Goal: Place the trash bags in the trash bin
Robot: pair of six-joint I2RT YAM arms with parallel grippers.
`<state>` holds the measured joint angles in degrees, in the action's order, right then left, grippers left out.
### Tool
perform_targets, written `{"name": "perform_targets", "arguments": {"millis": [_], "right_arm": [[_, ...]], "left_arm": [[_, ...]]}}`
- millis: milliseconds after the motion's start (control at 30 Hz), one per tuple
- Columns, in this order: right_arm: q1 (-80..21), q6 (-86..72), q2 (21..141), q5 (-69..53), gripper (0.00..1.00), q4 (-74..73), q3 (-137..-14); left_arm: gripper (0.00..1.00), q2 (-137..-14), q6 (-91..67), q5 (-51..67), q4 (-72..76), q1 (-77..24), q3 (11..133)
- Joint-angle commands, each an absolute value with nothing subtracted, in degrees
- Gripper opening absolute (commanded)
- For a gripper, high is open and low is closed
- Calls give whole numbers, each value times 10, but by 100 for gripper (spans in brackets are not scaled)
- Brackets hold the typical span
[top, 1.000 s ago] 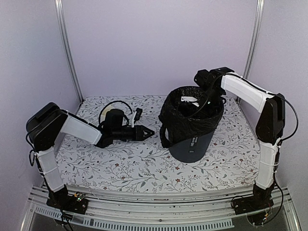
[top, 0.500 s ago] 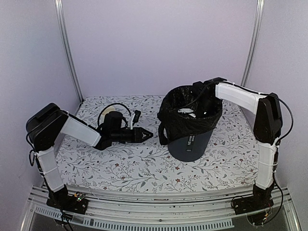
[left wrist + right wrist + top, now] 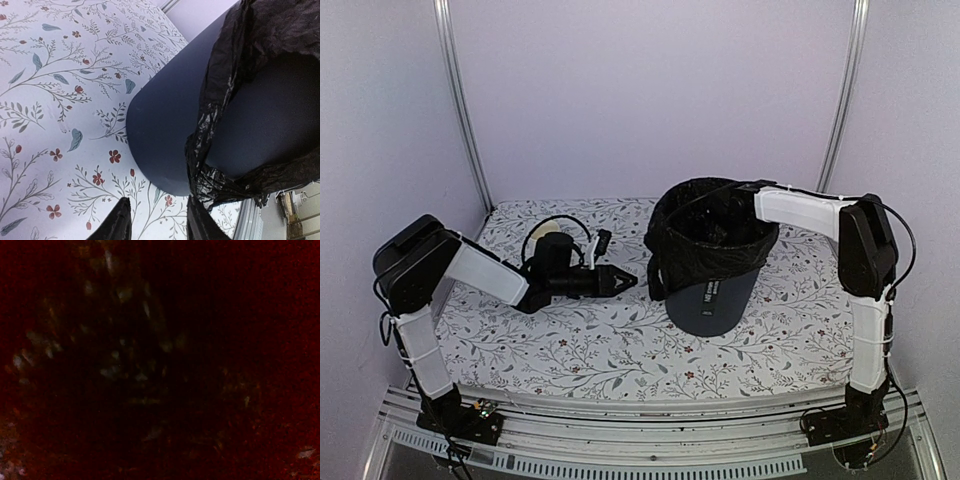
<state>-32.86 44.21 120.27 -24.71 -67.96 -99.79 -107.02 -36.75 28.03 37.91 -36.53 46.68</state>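
The dark grey trash bin (image 3: 717, 305) stands right of centre on the flowered table. The glossy black trash bag (image 3: 698, 258) lines it, folded over the rim and hanging down the outside. In the left wrist view the bin (image 3: 165, 125) fills the middle and the bag (image 3: 235, 65) hangs crumpled on its right. My left gripper (image 3: 625, 281) is held just above the table just left of the bin; its jaws (image 3: 159, 225) are open and empty. My right arm (image 3: 800, 208) reaches over the rim and down into the bin. Its gripper is hidden inside, and the right wrist view is almost black.
A small cream cup (image 3: 549, 237) sits behind the left wrist, partly hidden by a looped cable. Metal posts (image 3: 460, 100) stand at the back corners. Walls close in the back and both sides. The flowered cloth (image 3: 620, 350) covers the table.
My right arm has dropped lower and pushed deeper into the bin, so its gripper no longer shows. The bin has shifted slightly left. My left gripper has hardly moved.
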Motion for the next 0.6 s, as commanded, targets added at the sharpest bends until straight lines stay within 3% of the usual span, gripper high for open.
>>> {"name": "perform_targets", "arguments": {"millis": [0,567], "right_arm": [[-344,427,1223,-226,3,-654,-979],[-364,405,1246,-184,3,-636,-962]], "left_arm": [[39,-1047,-370,284,401,-359,456],[39,-1038,-374,282,404,-358,448]]}}
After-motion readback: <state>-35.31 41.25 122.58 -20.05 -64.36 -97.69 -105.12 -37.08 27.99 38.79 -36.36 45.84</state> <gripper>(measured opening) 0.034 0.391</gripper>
